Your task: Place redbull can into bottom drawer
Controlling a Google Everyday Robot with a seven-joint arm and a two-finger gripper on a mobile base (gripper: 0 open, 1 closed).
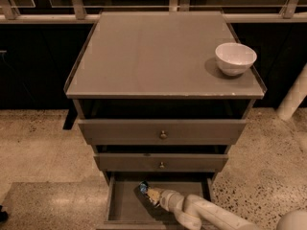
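The bottom drawer (125, 206) is pulled open at the foot of the grey cabinet, showing a flat grey floor. My white arm reaches in from the lower right. My gripper (150, 193) is inside the drawer near its back middle. The redbull can (143, 187), small and blue-and-silver, sits at the gripper's tip, just over the drawer floor. The gripper's own body hides most of the can.
A white bowl (235, 58) stands on the cabinet top (153, 56) at the right. Two upper drawers (163, 132) with small round knobs are closed above. A white post (293, 99) stands at the right on the speckled floor.
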